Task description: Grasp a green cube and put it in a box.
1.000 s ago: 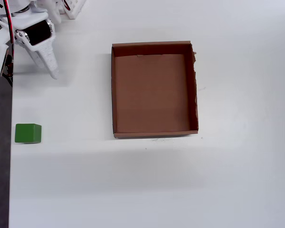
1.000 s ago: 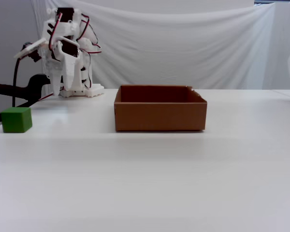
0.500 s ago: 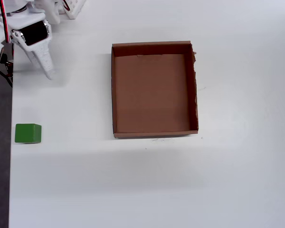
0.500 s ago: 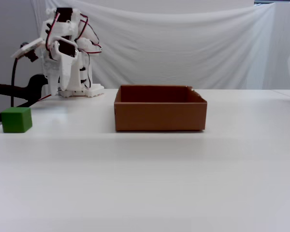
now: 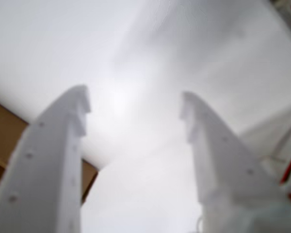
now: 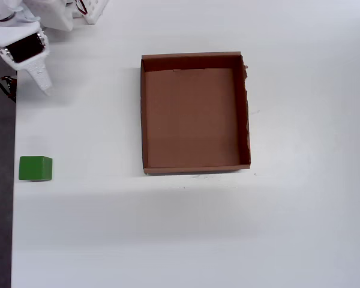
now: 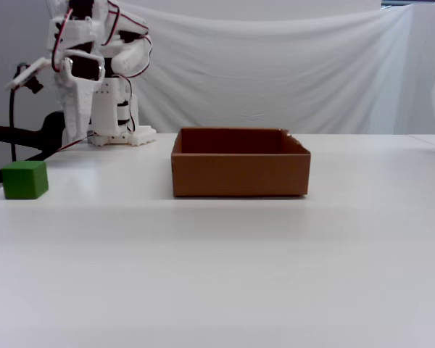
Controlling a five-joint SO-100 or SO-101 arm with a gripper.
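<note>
The green cube (image 6: 35, 168) sits near the table's left edge in the overhead view, and at the far left (image 7: 25, 180) in the fixed view. The brown cardboard box (image 6: 143, 114) stands mid-table, empty, and shows side-on (image 7: 239, 174) in the fixed view. My white gripper (image 6: 43, 86) hangs at the top left, well away from the cube and apart from the box. It points downward (image 7: 72, 134) above the table. In the wrist view the gripper (image 5: 135, 101) is open with nothing between its fingers. A brown edge (image 5: 2, 126) shows behind the left finger.
The arm's base (image 7: 116, 134) stands at the table's back left corner. The table's left edge (image 6: 14, 210) borders dark floor close beside the cube. A black cable and stand (image 7: 18, 134) sit left of the arm. White cloth (image 7: 275, 72) hangs behind.
The gripper has swung up and to the left in the overhead view and risen in the fixed view, about as far from the cube as before. Cube and box have not moved.
</note>
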